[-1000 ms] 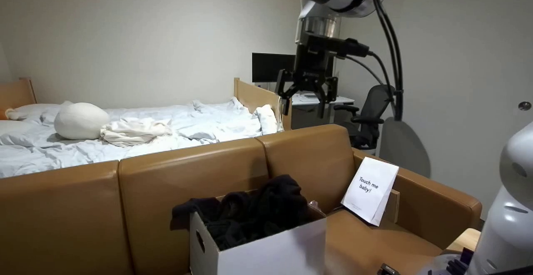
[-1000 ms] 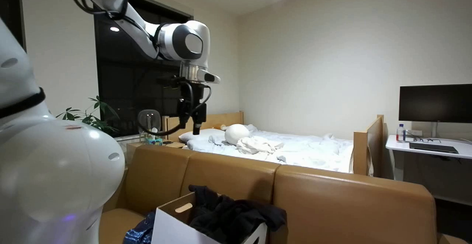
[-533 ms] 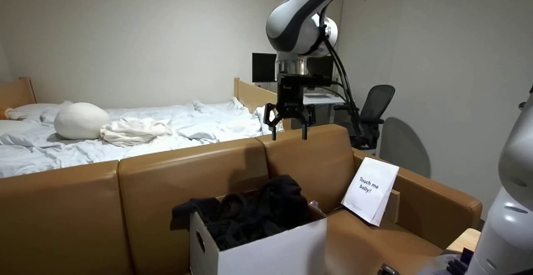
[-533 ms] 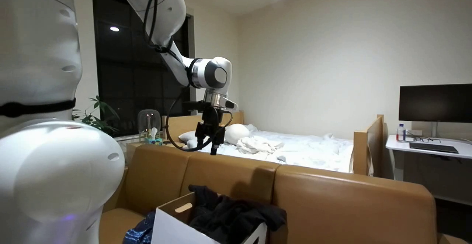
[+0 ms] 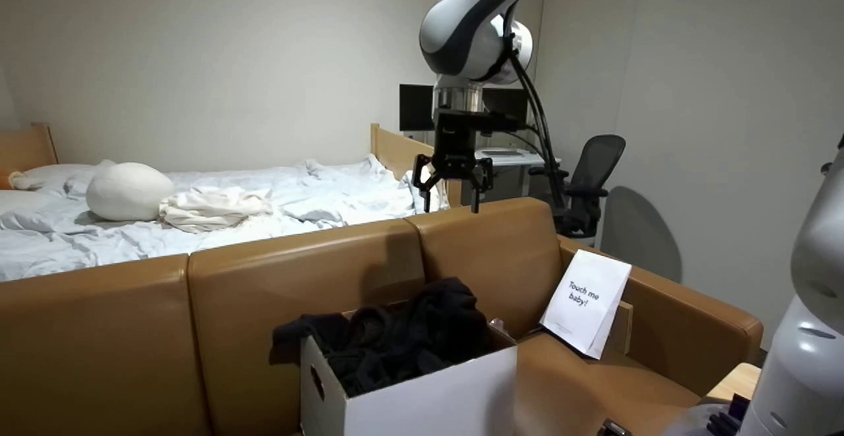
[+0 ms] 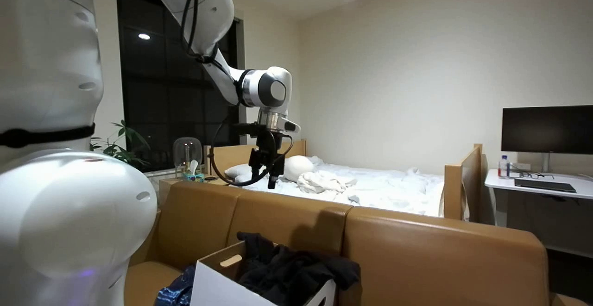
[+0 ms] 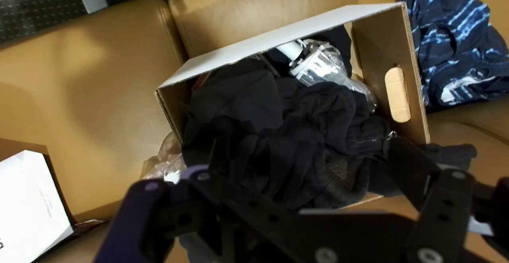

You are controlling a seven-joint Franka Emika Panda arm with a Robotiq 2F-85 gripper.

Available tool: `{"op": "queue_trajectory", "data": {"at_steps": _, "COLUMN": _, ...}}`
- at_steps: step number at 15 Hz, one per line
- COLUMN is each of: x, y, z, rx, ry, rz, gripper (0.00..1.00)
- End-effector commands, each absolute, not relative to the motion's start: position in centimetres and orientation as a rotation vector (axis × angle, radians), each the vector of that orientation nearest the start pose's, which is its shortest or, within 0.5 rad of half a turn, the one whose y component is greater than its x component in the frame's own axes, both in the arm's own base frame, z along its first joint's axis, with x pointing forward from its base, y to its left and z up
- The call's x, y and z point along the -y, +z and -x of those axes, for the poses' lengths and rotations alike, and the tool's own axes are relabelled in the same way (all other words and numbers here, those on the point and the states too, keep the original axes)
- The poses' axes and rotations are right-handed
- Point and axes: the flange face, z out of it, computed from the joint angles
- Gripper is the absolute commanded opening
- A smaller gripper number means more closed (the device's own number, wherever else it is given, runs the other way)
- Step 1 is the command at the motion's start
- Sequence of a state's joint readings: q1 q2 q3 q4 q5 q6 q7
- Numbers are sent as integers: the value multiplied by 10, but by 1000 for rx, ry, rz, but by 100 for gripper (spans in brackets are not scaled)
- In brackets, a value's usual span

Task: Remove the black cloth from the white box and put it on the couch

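The black cloth (image 5: pixel 422 330) lies bunched in the white box (image 5: pixel 428 396), with one end hanging over its rim; the cloth (image 6: pixel 292 269) and box (image 6: pixel 222 283) also show in the other exterior view. The box stands on the brown couch (image 5: pixel 290 304). My gripper (image 5: pixel 451 206) points down, open and empty, well above the box. In the wrist view the gripper (image 7: pixel 310 151) has its fingers wide apart, with the cloth (image 7: pixel 318 112) below between them, not touching. The box's wall (image 7: pixel 286 36) and the couch seat (image 7: pixel 111 108) show there too.
A white paper bag with writing (image 5: pixel 587 301) stands on the couch near the armrest. A blue patterned cloth (image 7: pixel 453 48) lies beside the box. A clear plastic item (image 7: pixel 326 64) sits inside the box. The couch backrest rises behind the box, with a bed (image 5: pixel 316 192) beyond.
The arm has swung so that my gripper moved lower and nearer to above the box, then rose slightly in the last half second. The cloth and box have not moved.
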State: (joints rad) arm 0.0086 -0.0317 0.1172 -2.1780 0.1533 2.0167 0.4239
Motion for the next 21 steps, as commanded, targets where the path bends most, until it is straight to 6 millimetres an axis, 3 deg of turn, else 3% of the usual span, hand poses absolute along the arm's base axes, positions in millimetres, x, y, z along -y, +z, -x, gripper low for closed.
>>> {"op": "queue_trajectory", "data": {"at_steps": 1, "x": -43, "y": 336, "z": -565, "rx": -807, "ry": 279, "rz": 2922, "gripper": 100}}
{"op": "queue_trajectory", "data": {"at_steps": 4, "x": -22, "y": 270, "z": -596, "rx": -852, "ry": 451, "rz": 2833, "gripper": 100}}
{"op": "queue_trajectory", "data": {"at_steps": 6, "x": -28, "y": 217, "z": -610, "rx": -905, "ry": 572, "rz": 2790, "gripper": 100}}
{"op": "queue_trajectory", "data": {"at_steps": 7, "x": -35, "y": 193, "z": -620, "rx": -953, "ry": 533, "rz": 2751, "gripper": 100}}
{"op": "queue_trajectory", "data": {"at_steps": 8, "x": -43, "y": 179, "z": -626, "rx": -956, "ry": 563, "rz": 2730, "gripper": 100}}
{"op": "queue_trajectory", "data": {"at_steps": 9, "x": -45, "y": 188, "z": -628, "rx": -977, "ry": 515, "rz": 2707, "gripper": 100}}
{"op": "queue_trajectory", "data": {"at_steps": 10, "x": -37, "y": 183, "z": -615, "rx": -937, "ry": 551, "rz": 2758, "gripper": 100}}
{"op": "queue_trajectory", "data": {"at_steps": 12, "x": -42, "y": 168, "z": -619, "rx": -934, "ry": 565, "rz": 2759, "gripper": 100}}
{"op": "queue_trajectory", "data": {"at_steps": 14, "x": -44, "y": 169, "z": -619, "rx": -1012, "ry": 569, "rz": 2757, "gripper": 100}}
{"op": "queue_trajectory", "data": {"at_steps": 17, "x": -50, "y": 129, "z": -647, "rx": -1227, "ry": 602, "rz": 2785, "gripper": 100}}
{"op": "queue_trajectory", "data": {"at_steps": 21, "x": -58, "y": 59, "z": -671, "rx": -1271, "ry": 651, "rz": 2834, "gripper": 100}}
